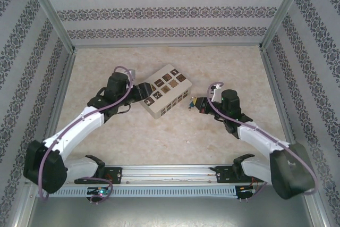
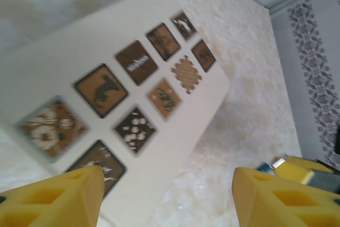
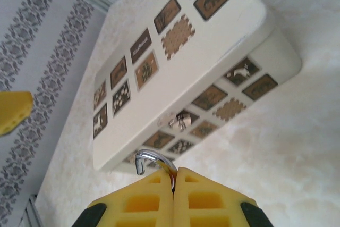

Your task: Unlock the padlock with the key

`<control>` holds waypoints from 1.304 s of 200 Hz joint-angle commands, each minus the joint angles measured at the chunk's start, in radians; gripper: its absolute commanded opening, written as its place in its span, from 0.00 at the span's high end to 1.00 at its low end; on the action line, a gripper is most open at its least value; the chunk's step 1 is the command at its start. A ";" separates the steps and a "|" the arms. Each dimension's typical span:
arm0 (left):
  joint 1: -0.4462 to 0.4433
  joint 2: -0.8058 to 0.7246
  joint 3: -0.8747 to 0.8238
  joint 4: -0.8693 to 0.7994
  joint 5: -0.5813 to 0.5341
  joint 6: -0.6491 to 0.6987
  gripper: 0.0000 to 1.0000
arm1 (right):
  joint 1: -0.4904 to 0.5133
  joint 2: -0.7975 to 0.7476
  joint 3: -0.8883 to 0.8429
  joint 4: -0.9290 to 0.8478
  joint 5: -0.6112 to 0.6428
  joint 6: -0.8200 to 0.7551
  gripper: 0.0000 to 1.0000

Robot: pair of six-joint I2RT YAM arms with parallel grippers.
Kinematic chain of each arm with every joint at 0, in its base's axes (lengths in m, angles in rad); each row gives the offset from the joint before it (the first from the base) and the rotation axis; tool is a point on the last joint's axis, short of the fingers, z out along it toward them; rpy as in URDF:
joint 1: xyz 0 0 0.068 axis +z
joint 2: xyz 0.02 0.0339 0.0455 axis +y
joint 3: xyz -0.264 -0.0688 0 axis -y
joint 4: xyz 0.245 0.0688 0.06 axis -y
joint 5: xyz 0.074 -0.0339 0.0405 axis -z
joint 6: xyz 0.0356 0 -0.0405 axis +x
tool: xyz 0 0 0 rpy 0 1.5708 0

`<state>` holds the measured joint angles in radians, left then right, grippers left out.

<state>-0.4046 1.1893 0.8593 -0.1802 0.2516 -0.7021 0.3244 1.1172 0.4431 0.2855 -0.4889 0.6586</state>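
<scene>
Marble counter (image 1: 159,142), patterned walls (image 1: 159,9). My right tool (image 3: 174,184) is clamped on the padlock (image 3: 146,159), which pokes out ahead of its tips; left tool (image 2: 167,195) gapes empty above the cream box (image 2: 106,51). I'd hold the padlock steady.

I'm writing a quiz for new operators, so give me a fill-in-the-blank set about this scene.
1. The right fingers are ____ on the padlock, whose silver shackle pokes out.
2. The left fingers stand ____, with nothing between them.
3. From above, the cream box lies ____ the two sets of fingers.
4. The box's tiles are ____ in colour.

Missing words: shut; open; between; brown.
</scene>
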 commanded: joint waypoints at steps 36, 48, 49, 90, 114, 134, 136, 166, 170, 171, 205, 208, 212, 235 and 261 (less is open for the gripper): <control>0.054 -0.148 -0.069 -0.078 -0.142 0.125 0.30 | 0.110 -0.157 0.040 -0.507 0.144 -0.054 1.00; 0.058 -0.165 -0.072 -0.084 -0.155 0.151 0.28 | 0.142 -0.178 0.043 -0.563 0.183 -0.040 1.00; 0.058 -0.166 -0.073 -0.084 -0.156 0.153 0.28 | 0.145 -0.179 0.043 -0.568 0.186 -0.038 1.00; 0.071 -0.223 -0.101 -0.062 -0.197 0.233 0.23 | 0.247 -0.191 0.052 -0.707 0.273 0.025 1.00; 0.076 -0.264 -0.132 -0.048 -0.234 0.274 0.20 | 0.292 -0.171 0.065 -0.766 0.309 0.048 1.00; 0.082 -0.298 -0.155 -0.050 -0.268 0.311 0.18 | 0.304 -0.143 0.078 -0.803 0.317 0.056 1.00; 0.082 -0.300 -0.156 -0.050 -0.272 0.314 0.17 | 0.304 -0.140 0.079 -0.806 0.317 0.057 1.00; 0.085 -0.311 -0.147 -0.092 -0.326 0.380 0.17 | 0.309 -0.091 0.098 -0.812 0.325 0.061 1.00; 0.084 -0.312 -0.144 -0.097 -0.330 0.389 0.17 | 0.308 -0.084 0.101 -0.812 0.325 0.061 1.00; 0.085 -0.312 -0.143 -0.097 -0.332 0.390 0.17 | 0.308 -0.082 0.103 -0.812 0.325 0.061 1.00; 0.085 -0.318 -0.141 -0.105 -0.354 0.438 0.17 | 0.310 -0.014 0.130 -0.815 0.320 0.053 1.00; 0.084 -0.319 -0.141 -0.105 -0.354 0.442 0.17 | 0.308 -0.010 0.132 -0.814 0.320 0.053 1.00; 0.085 -0.320 -0.142 -0.105 -0.358 0.445 0.17 | 0.308 -0.002 0.134 -0.812 0.320 0.053 1.00; 0.085 -0.326 -0.146 -0.103 -0.370 0.467 0.16 | 0.309 0.039 0.141 -0.790 0.320 0.056 1.00; 0.085 -0.327 -0.146 -0.098 -0.376 0.491 0.16 | 0.308 0.091 0.145 -0.756 0.307 0.059 1.00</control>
<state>-0.3317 0.8787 0.7067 -0.2569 -0.0940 -0.2680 0.6201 1.1687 0.5621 -0.4969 -0.1909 0.7048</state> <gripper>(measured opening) 0.836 0.048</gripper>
